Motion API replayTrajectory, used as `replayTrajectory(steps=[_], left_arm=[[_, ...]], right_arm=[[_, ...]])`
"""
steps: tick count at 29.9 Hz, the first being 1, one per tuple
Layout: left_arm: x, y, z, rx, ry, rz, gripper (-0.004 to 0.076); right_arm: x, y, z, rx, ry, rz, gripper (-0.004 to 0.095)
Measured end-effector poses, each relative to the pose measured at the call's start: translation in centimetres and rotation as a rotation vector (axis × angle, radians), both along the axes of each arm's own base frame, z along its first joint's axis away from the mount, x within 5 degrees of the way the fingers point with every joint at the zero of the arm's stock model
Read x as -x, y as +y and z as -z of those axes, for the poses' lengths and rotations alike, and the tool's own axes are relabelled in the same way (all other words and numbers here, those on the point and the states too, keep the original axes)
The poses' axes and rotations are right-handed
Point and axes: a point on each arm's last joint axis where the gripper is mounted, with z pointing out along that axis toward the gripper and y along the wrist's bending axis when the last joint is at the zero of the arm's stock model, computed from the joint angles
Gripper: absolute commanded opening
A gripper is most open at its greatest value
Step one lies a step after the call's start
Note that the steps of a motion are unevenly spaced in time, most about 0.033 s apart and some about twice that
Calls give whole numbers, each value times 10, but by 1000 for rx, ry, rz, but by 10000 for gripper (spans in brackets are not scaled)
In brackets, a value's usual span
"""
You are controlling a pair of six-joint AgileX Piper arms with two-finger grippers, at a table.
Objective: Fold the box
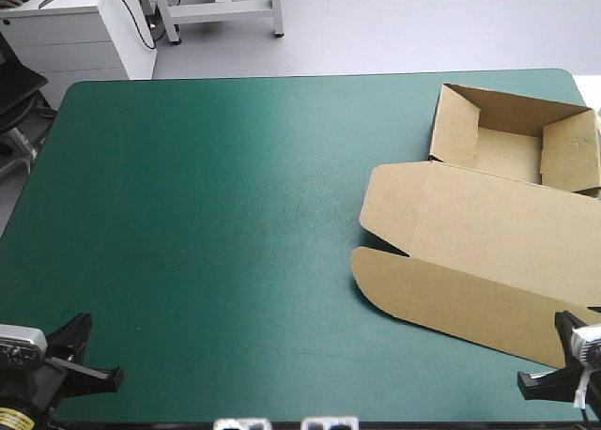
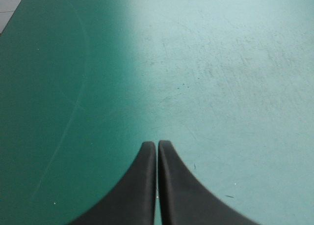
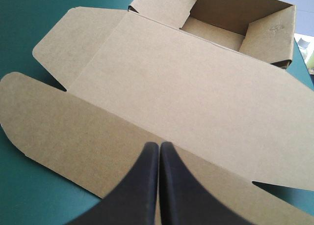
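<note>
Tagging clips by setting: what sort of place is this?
Probably a robot lab bench: a teal-green covered table, the left gripper and right gripper at its near edge, and a brown box.

The teal-green cover (image 1: 216, 223) lies bare across the left and middle of the table, from near edge to far edge, so the left gripper (image 2: 157, 144), fingers pressed together, has free room ahead. The right side is taken by the brown box (image 1: 488, 233). Its flat lid (image 3: 186, 87) spreads just ahead of the right gripper (image 3: 160, 144), whose fingers also meet, and its raised tray walls (image 1: 455, 125) stand at the far right corner.
</note>
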Motion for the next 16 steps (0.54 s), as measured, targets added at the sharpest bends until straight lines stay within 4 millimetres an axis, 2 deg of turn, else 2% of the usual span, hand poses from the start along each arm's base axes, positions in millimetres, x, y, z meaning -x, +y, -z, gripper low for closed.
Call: replayTrajectory(steps=[8,16], left_arm=[[-4,-3,11,14,37,12,-8],[-5,-6,17,47,64,32,-8]], right_arm=[[-7,1,40,-25,21,9,-5],[-14,3,59,-44,66,-2,-5]])
